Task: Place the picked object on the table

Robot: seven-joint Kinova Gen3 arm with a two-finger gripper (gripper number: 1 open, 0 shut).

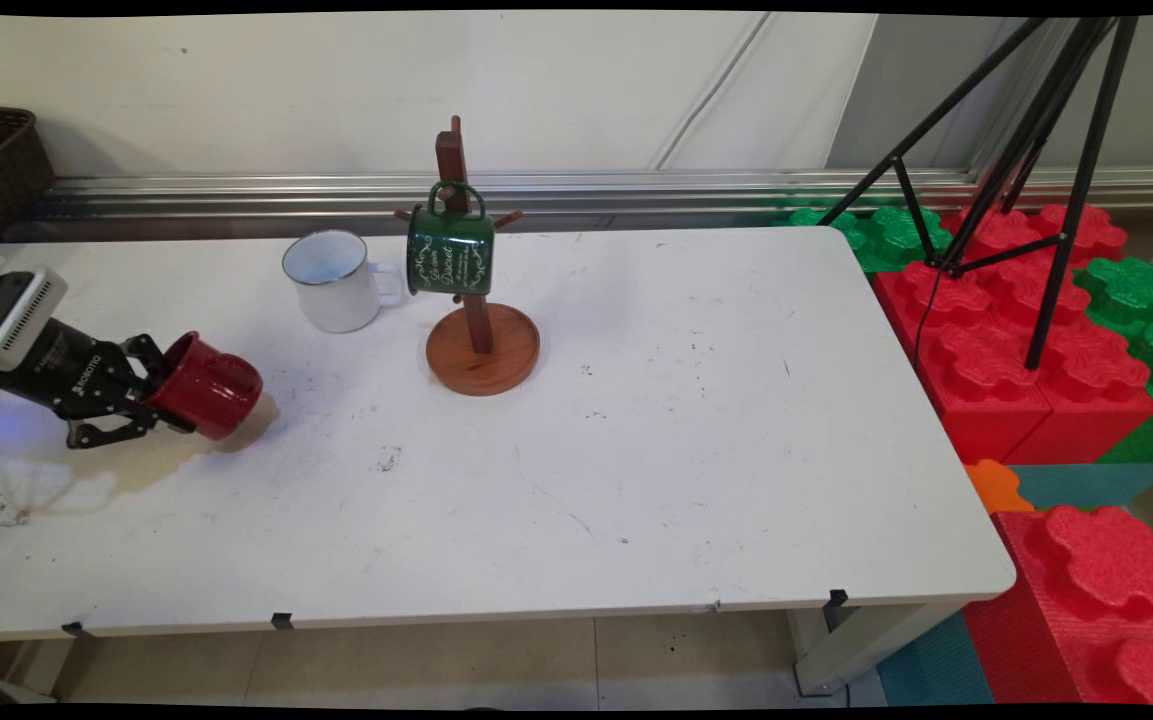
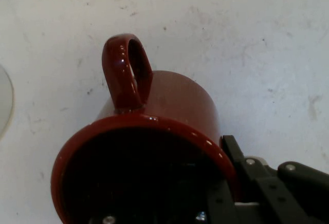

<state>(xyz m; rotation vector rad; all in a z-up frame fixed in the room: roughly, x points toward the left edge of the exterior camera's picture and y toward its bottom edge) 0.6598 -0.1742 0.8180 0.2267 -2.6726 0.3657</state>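
At the table's left side the gripper (image 1: 151, 392) clamps the rim of a red mug (image 1: 208, 386), one finger inside the mouth, mug tipped sideways just above the white table (image 1: 636, 450); handle (image 2: 126, 72) up in hand view. Farther back: white enamel mug (image 1: 331, 280) beside wooden mug tree (image 1: 476, 310) with green mug (image 1: 450, 250) hung on it

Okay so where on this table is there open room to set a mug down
The widest bare stretch is the table's right half, from the wooden mug stand to the right edge. The near strip is free too. It is crowded far left: white mug, green mug hanging, and the gripper gripping the red mug.
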